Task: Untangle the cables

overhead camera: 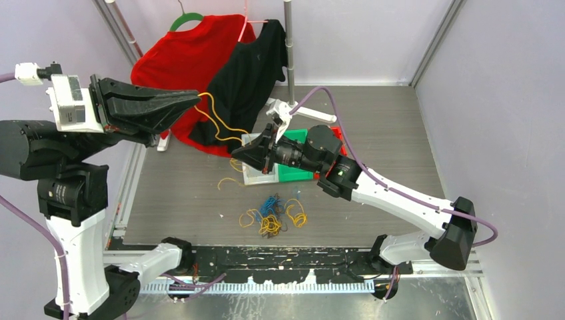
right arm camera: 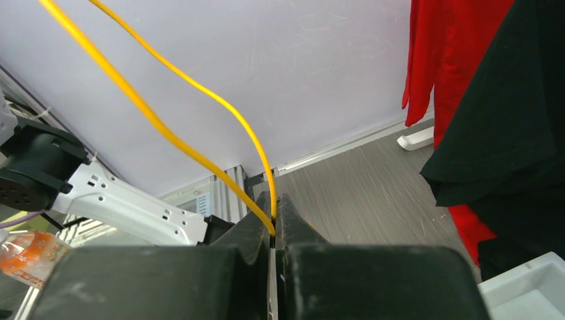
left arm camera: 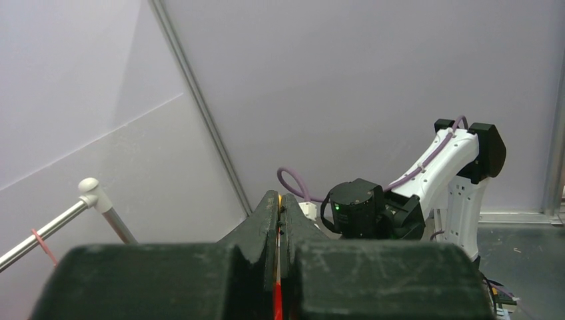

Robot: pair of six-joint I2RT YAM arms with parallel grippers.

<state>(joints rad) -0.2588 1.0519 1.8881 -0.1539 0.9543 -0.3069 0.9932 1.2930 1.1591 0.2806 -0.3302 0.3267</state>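
A yellow cable point(right arm camera: 154, 119) stretches through the air on a diagonal, far-left to near-right, clamped tight in the left claw point(overhead camera: 198, 99) and right claw point(overhead camera: 234, 155). The remaining cables point(overhead camera: 273, 217) are heaped near the counter's point(overhead camera: 400, 133) front edge, open surface on both sides.

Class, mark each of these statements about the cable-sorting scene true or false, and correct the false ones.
1. Both grippers are shut on the same yellow cable. True: the left gripper and the right gripper each pinch the yellow cable, which runs between them.
2. The left gripper rests on the table. False: it is raised in the air, off the table.
3. A pile of yellow and blue cables lies loose on the table. True: the pile sits in front of the arms, held by neither gripper.
4. A blue shirt hangs at the back. False: a red shirt and a black shirt hang there.
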